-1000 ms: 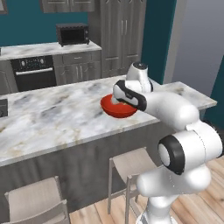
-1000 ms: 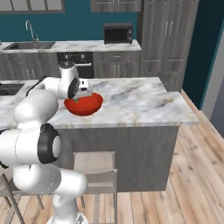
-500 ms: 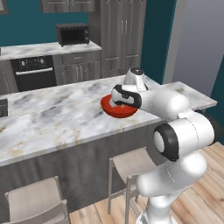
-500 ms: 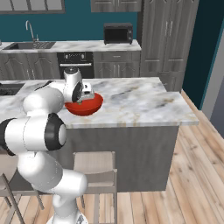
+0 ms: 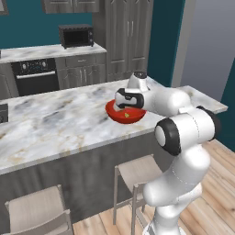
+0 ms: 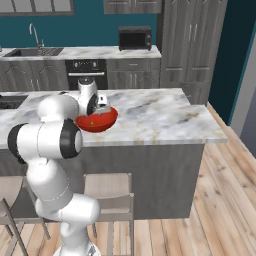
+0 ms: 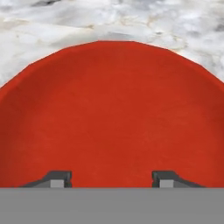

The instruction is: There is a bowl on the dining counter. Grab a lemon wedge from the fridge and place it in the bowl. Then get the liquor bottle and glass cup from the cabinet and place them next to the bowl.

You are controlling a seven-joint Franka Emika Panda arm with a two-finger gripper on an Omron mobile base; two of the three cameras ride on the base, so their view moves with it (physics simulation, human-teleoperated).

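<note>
The glossy red bowl (image 5: 134, 117) (image 6: 95, 123) (image 7: 112, 109) stands on the marble dining counter (image 5: 59, 119) (image 6: 160, 115) (image 7: 131, 17). My gripper (image 5: 125, 105) (image 6: 103, 108) (image 7: 112, 177) hangs just above the bowl's inside, pointing down into it. Its fingertips (image 7: 57, 178) stand wide apart with nothing between them, so it is open. A small yellow piece, the lemon wedge (image 5: 126, 114), shows in the bowl right under the hand. The fridge, liquor bottle and glass cup are out of view.
Pale stools (image 5: 133, 172) (image 6: 107, 187) stand at the counter's near side. Behind it run the worktop with oven (image 5: 34, 75) (image 6: 85, 70) and microwave (image 5: 75, 36) (image 6: 135, 38), and tall grey cupboards (image 5: 124, 36) (image 6: 190, 40).
The jaws were shut and have opened over the bowl. The hand has stayed above the bowl while the arm's elbow has risen higher.
</note>
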